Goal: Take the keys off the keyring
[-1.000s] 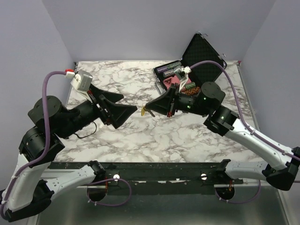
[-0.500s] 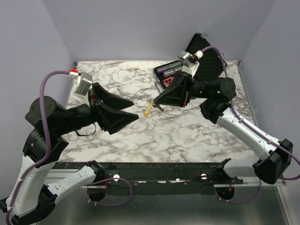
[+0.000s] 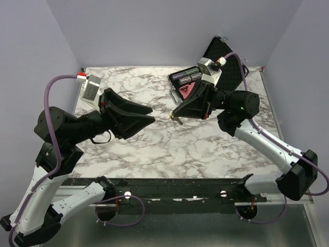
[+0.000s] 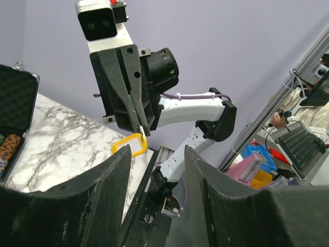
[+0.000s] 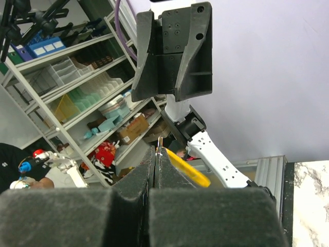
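My right gripper (image 3: 176,117) hangs above the table's middle, shut on the thin silver keyring (image 5: 160,146), which pokes out of its closed tips. The key's yellow-orange head (image 4: 129,145), which looks like a yellow-framed tag, hangs from the ring below those tips. It also shows in the right wrist view (image 5: 187,167) and as a small speck in the top view (image 3: 171,115). No metal blade is discernible. My left gripper (image 3: 151,114) is open and empty, facing the right gripper from the left with a short gap between them. Its jaws (image 4: 157,154) frame the key from below.
An open black case (image 3: 226,62) stands at the back right, with purple cylinders (image 3: 185,76) and a red triangular item (image 3: 185,90) in its tray. Its edge shows in the left wrist view (image 4: 15,103). A black cable (image 3: 97,140) lies under the left arm.
The right gripper has tilted and shifted slightly right with the ring, so the yellow key now hangs closer under its tips. The left gripper has risen and swung toward it, still open.
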Robot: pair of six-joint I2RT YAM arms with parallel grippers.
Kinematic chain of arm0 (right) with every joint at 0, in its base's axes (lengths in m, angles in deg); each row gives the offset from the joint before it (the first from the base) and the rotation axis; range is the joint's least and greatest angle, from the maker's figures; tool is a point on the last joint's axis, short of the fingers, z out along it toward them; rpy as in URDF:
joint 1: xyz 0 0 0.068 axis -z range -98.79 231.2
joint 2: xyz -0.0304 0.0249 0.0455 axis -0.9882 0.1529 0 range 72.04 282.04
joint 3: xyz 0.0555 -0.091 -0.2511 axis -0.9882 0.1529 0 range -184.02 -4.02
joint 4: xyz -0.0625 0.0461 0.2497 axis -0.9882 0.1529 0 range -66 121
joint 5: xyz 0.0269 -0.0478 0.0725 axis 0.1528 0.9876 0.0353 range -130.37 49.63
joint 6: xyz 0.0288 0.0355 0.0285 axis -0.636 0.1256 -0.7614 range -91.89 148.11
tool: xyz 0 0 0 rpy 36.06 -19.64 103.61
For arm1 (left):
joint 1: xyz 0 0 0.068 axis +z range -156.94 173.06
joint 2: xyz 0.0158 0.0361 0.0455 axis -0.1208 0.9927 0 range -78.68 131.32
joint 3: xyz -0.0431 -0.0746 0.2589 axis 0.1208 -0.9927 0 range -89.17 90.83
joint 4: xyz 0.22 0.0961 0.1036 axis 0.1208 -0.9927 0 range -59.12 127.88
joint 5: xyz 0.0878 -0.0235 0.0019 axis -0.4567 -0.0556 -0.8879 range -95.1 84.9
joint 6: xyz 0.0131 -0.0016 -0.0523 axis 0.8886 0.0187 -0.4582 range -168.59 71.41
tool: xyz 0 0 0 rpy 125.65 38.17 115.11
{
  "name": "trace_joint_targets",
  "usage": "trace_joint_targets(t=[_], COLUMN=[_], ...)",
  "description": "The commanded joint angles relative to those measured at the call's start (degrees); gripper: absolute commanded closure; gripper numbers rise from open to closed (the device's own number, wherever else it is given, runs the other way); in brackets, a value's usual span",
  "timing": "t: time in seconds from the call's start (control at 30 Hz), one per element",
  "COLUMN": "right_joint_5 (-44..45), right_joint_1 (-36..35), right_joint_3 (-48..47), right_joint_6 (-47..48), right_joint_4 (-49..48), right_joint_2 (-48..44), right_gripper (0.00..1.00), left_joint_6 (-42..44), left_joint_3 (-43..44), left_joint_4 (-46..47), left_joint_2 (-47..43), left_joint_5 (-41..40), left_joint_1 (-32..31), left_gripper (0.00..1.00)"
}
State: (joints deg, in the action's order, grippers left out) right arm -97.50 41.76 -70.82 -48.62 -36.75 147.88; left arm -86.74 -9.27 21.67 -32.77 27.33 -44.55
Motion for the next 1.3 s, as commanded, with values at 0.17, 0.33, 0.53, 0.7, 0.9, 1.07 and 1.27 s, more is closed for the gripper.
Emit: trace_joint_targets(t=[0.17,0.33,0.53,0.7,0.9,1.07,1.27], right_joint_5=[-0.2,0.0,0.1,0.1,0.3,0.4,0.6], right_joint_1=[-0.4,-0.4,-0.5,-0.5,-0.5,-0.4,-0.4], right_joint_3=[-0.5,-0.5,-1.0,-0.8,-0.8,-1.2,-0.9], right_joint_6=[5.5,6.9,7.9,8.1,8.1,8.3,8.3], right_joint_4=[6.8,8.8,10.2,10.4,10.3,10.5,10.6], right_joint_2=[-1.6,-2.2,-2.3,-2.4,-2.4,-2.6,-2.6], right_gripper=[0.99,0.99,0.99,0.99,0.99,0.99,0.99], left_joint_6=[-0.3,1.6,3.5,3.6,3.6,3.6,3.7], left_joint_3=[0.1,1.4,1.9,1.4,1.2,0.8,0.7], left_joint_4=[3.8,2.2,-0.1,-0.4,-0.8,-1.2,-1.9], left_joint_2=[3.6,5.5,6.1,5.7,5.5,5.4,5.5], left_joint_5=[-0.6,-2.9,-6.1,-6.9,-7.5,-8.5,-8.5], left_joint_1=[-1.5,-4.4,-6.9,-7.1,-7.1,-7.1,-7.2], left_gripper=[0.49,0.54,0.62,0.69,0.74,0.74,0.74])
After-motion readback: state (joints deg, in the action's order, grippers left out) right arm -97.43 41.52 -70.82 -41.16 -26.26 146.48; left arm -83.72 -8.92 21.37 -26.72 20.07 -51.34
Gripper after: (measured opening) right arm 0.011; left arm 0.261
